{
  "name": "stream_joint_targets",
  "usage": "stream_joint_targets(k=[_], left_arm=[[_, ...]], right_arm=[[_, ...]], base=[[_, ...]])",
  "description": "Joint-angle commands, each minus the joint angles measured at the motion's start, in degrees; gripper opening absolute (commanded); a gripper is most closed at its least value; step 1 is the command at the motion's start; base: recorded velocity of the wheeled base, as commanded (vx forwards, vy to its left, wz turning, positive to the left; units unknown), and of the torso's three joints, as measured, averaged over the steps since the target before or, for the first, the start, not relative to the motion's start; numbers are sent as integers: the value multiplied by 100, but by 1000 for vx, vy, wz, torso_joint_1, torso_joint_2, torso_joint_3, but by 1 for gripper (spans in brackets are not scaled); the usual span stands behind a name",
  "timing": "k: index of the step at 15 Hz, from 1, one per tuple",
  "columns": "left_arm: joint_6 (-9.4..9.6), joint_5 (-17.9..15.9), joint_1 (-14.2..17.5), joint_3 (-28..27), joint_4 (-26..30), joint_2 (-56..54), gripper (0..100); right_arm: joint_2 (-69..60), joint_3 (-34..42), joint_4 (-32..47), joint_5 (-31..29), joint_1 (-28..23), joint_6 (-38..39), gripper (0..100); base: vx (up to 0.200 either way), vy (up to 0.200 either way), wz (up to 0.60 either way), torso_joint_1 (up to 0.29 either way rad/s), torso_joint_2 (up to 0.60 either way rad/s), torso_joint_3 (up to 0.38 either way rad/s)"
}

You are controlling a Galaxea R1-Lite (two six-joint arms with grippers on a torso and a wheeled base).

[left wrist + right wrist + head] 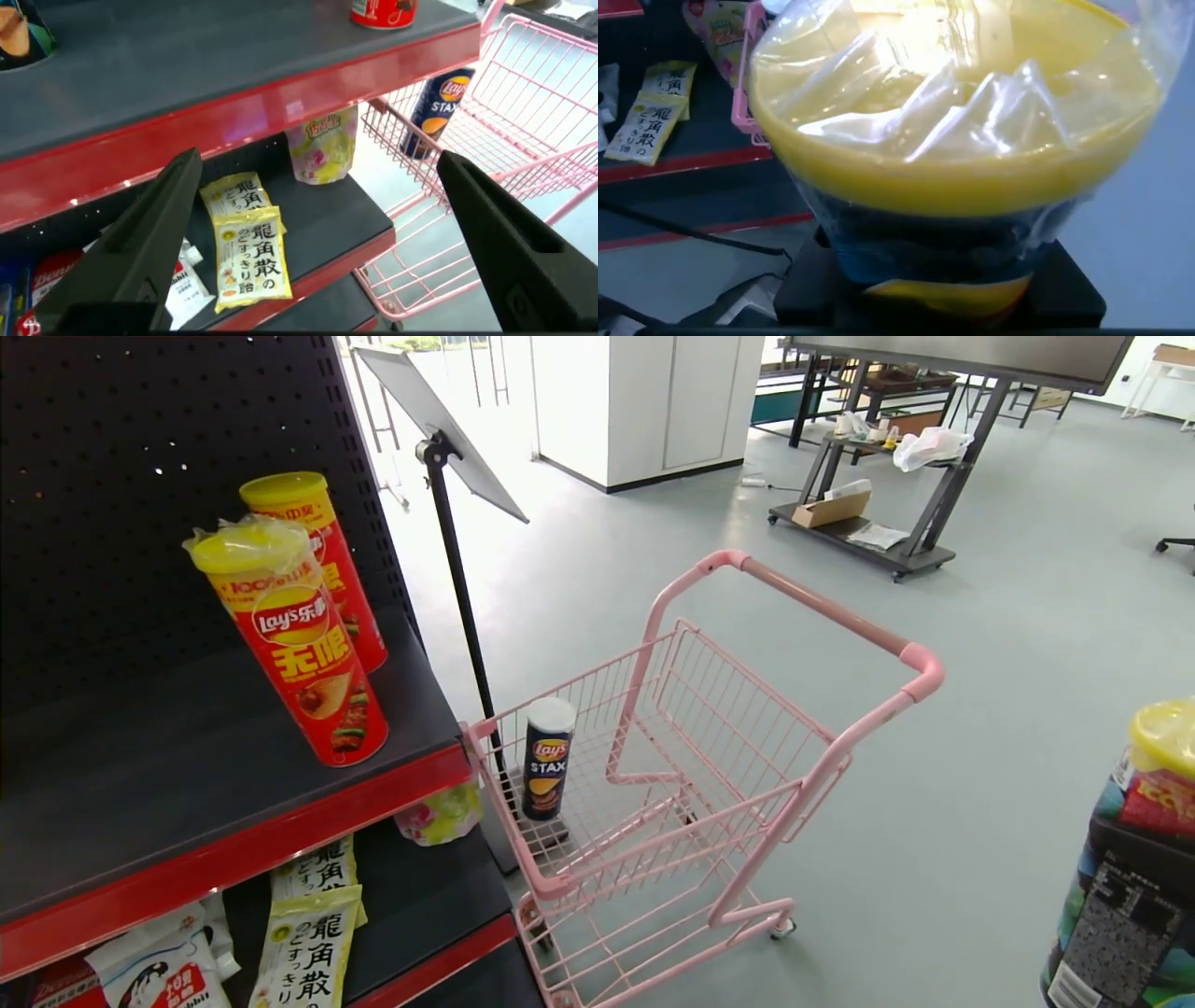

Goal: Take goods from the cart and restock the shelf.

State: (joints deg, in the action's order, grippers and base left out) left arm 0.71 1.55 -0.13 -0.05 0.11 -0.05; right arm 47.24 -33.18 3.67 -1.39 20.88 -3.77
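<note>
Our left gripper hung in front of the shelf, at the height of its lower board, and its two fingers were spread widely apart with nothing between them. On the upper board two red cans stood upright, the front red can with clear film over its yellow lid and the rear red can close behind it, near the pegboard wall. On the lower board some yellow packets lay flat. Just beside the shelf stood the pink cart, and inside it one dark can stood upright in the corner nearest to the shelf. Far to the right, well apart from the cart, our right gripper was clamped on a yellow-lidded can, which it held upright, the lid covered with wrinkled film.
</note>
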Motion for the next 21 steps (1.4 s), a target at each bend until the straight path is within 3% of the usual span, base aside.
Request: stream_joint_targets(k=[1, 5, 14, 17, 21], left_arm=[[0, 3, -4, 5, -2, 5, 100], [0, 3, -4, 5, -2, 5, 100], [-27, 3, -4, 5, -2, 5, 100], [-27, 3, -4, 5, -2, 5, 100], [-18, 3, 5, 5, -2, 5, 100]], right_arm=[[84, -22, -15, 34, 4, -28, 0], [145, -66, -15, 51, 4, -168, 0], [216, 5, -24, 51, 4, -186, 0], [154, 198, -77, 42, -5, -168, 0], [154, 919, -1430, 315, -5, -10, 0]], base=[[0, 0, 600, 193, -422, -256], [0, 0, 150, 146, -319, -184], [0, 0, 600, 9, -8, -5], [0, 0, 0, 0, 0, 0], [-50, 0, 0, 1, 1, 1]])
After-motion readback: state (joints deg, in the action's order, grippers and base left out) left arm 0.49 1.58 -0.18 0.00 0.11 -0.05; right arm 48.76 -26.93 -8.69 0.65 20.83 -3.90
